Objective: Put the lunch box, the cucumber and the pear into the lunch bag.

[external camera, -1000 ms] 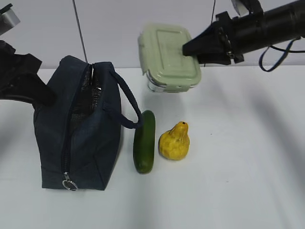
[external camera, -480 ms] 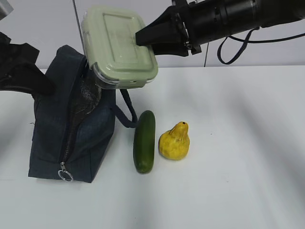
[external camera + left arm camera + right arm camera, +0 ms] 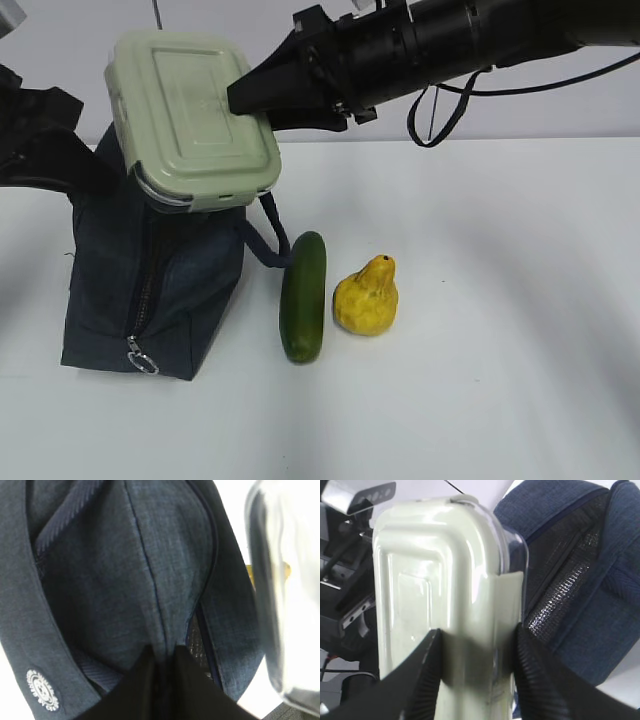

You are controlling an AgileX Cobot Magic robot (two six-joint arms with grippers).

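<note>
The right gripper [image 3: 476, 667] is clamped on the lunch box [image 3: 192, 120], one dark finger [image 3: 422, 680] on the green lid and the other on the glass side, and holds it tilted in the air right over the top of the lunch bag [image 3: 150, 290]. The right wrist view shows what the room view hides: beside the box [image 3: 445, 595] the bag [image 3: 590, 580] gapes open along its zip, with silvery mesh lining showing inside. The left wrist view looks down the outside of the bag [image 3: 125, 580], with its small white logo [image 3: 42, 690] low on the fabric and the blurred clear wall of the box [image 3: 280, 605] at the edge. There the left gripper [image 3: 162, 677] pinches a fold of the bag's cloth between its closed fingers. Compared with half a second ago, the box has travelled further left and now covers the bag's mouth. The cucumber [image 3: 304, 296] and the pear [image 3: 366, 297] lie side by side on the white table [image 3: 500, 350], just right of the bag.
</note>
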